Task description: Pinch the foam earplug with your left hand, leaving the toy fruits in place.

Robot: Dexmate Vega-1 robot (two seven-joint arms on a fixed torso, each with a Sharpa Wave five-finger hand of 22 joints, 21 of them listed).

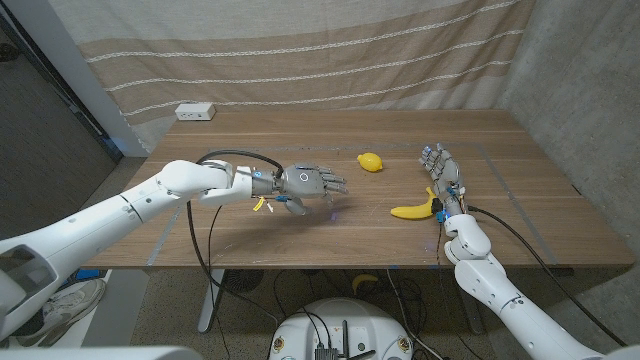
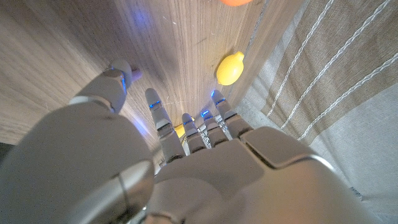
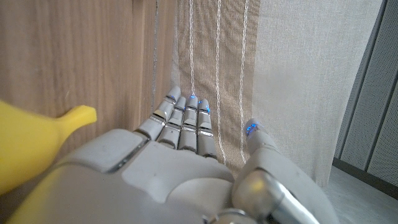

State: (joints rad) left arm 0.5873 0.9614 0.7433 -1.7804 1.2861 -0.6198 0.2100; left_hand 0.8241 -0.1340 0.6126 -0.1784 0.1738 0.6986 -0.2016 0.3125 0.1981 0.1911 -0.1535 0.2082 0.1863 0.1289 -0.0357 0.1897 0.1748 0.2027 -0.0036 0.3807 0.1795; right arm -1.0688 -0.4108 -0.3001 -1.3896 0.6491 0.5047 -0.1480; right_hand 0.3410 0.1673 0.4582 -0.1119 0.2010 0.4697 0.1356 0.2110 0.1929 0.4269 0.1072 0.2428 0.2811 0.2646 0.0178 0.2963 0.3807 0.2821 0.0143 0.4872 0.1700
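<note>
Over the middle of the desk [image 1: 300, 130]: left hand [image 1: 310, 183] raised above the wood, fingers spread and reaching toward the lemon [image 1: 370, 162], pinching nothing. Seen from the left wrist, thumb held apart from the other fingers [image 2: 163, 118], with a small pale nub, apparently the earplug [image 2: 135, 74], lying on the desk just beside the thumb tip; cannot tell whether touching or not. Beyond the fingertips in that view, lemon [image 2: 229, 68] lying on the desk near the striped curtain [image 2: 323, 74].

On the right side: right hand [image 1: 441, 172] with fingers straight and side by side, thumb apart, holding nothing. Just beside it, toward the desk's middle, banana [image 1: 415, 210] lying on the desk, its stem end close by the wrist. Same banana [image 3: 31, 149] large beside the hand's back in the right wrist view.

At the far left corner: white box [image 1: 195, 112].
</note>
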